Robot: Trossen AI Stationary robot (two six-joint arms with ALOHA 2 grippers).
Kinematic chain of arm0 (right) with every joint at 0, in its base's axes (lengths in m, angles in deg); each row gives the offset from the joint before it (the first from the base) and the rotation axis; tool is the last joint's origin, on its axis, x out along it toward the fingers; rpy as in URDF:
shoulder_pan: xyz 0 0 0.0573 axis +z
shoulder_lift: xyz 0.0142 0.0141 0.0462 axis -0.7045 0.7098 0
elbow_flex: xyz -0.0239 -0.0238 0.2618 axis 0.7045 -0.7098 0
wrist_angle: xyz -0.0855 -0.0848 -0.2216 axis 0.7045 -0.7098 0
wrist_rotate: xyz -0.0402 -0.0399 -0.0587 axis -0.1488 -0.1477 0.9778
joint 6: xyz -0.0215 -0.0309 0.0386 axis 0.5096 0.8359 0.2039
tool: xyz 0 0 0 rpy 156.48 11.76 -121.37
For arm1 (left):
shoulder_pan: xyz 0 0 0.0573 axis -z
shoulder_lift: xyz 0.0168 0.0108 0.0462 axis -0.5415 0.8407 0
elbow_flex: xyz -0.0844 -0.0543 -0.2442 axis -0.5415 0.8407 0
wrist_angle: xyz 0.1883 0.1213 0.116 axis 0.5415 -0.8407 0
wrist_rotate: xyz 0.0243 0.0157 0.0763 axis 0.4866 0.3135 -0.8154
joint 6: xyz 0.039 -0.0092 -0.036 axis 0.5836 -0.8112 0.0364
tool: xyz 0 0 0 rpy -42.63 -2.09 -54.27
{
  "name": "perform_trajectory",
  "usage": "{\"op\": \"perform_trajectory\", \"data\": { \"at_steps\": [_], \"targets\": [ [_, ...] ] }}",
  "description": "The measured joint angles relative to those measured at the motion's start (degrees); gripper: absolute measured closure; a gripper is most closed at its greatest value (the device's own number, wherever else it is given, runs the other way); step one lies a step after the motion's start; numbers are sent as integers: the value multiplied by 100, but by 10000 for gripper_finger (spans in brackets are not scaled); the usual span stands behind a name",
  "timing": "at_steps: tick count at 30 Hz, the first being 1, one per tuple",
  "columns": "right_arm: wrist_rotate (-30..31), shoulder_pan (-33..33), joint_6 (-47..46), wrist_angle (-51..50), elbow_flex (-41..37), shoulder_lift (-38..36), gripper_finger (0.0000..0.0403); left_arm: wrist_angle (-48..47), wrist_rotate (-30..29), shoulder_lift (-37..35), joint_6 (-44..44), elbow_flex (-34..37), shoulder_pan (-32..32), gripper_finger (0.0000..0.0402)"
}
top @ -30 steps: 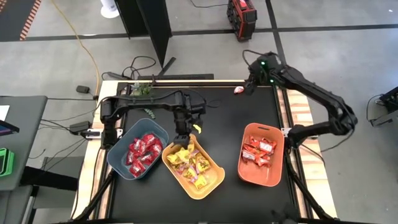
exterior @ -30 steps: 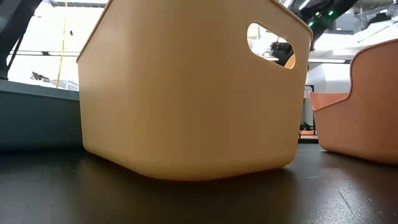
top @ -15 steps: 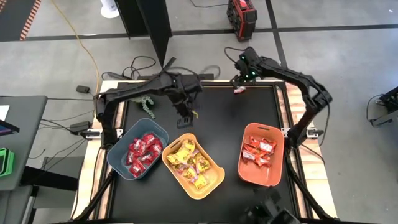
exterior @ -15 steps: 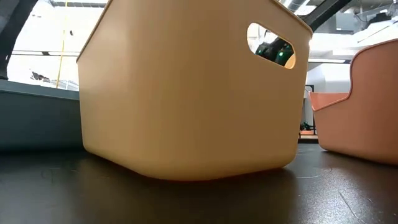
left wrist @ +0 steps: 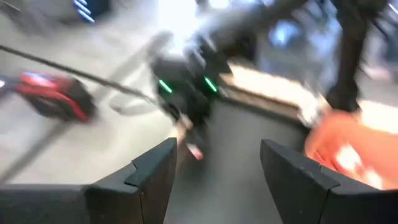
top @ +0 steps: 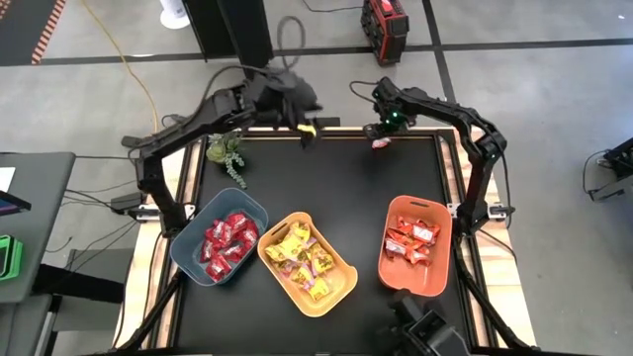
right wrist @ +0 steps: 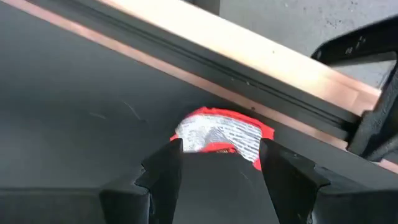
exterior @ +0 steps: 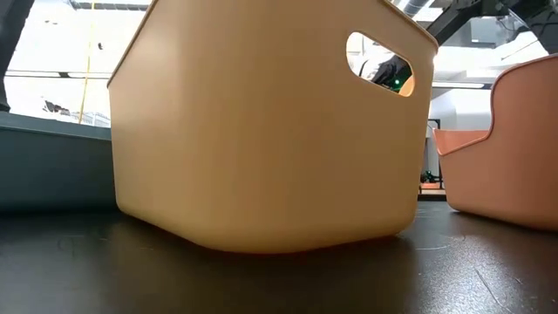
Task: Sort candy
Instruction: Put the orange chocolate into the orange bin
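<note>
The right gripper (top: 380, 136) sits over the last loose candy (right wrist: 219, 137) at about one o'clock on the table (top: 346, 188), hard against the far rail. Its fingers (right wrist: 163, 169) stand apart with the red-and-white wrapper between them, not yet clamped. The left gripper (top: 309, 131) hangs at twelve o'clock by the far edge, fingers spread and nothing between them.

The rest of the candy lies sorted: deep red in the blue bin (top: 220, 237) at eight o'clock, yellow in the yellow bin (top: 307, 263) at six, orange-red in the orange bin (top: 415, 244) at four.

My worry is the rail. The sweet lies so close to it that one finger could catch the edge, and the slick wrapper may squirt out sideways or slip off the table. The two grippers are also near each other, so a careless swing could knock them together.

A second ago the left gripper was low over the yellow bin; it has since risen and pulled back to the far edge. The right arm has folded in and come onto the sweet.
</note>
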Motion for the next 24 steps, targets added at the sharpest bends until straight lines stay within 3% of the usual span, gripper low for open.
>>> {"op": "perform_trajectory", "data": {
  "at_steps": [5, 10, 17, 24],
  "targets": [
    [2, 21, -259, -144, 0, 0, 173, 999, -906, -262, 243, 0, -9, 176],
    [-3, 53, -256, -327, 0, 0, 173, 1601, -969, -673, 586, 0, -13, 176],
    [-157, 88, 280, -463, -7, 0, 173, 1477, -986, -1121, 675, -2, -16, 176],
    [-264, 73, 1553, -586, -7, 0, 173, 944, -983, -1340, 598, 0, 67, 176]
  ]
}}
